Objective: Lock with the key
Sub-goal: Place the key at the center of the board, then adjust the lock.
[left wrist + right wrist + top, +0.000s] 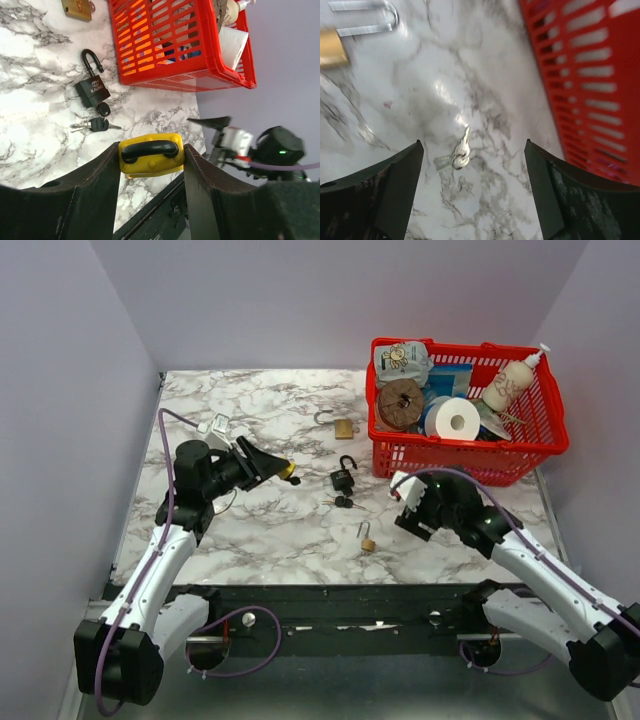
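Nearest the arm bases, a small brass padlock (367, 541) lies on the marble worktop (260, 530), its silver shackle pointing away from the arms. Just beyond it to the right, the right gripper (473, 145) hovers over the worktop with its fingers spread wide and nothing between them. A pair of silver keys (459, 154) lies flat on the marble below the gap, touching neither finger.

Further in, near the middle of the worktop, black-headed keys (343, 503) lie just beside a black padlock (343, 480). To their left, the left gripper (152, 150) pinches a yellow padlock (150, 159) between both fingers, held above the worktop with its black shackle facing the wrist camera.

Farther back lies a larger brass padlock (344, 428), a silver shackle at its left side. At the far right stands a red basket (455, 458) holding a white roll (452, 419), a brown roll (400, 403) and a white bottle (510, 382).
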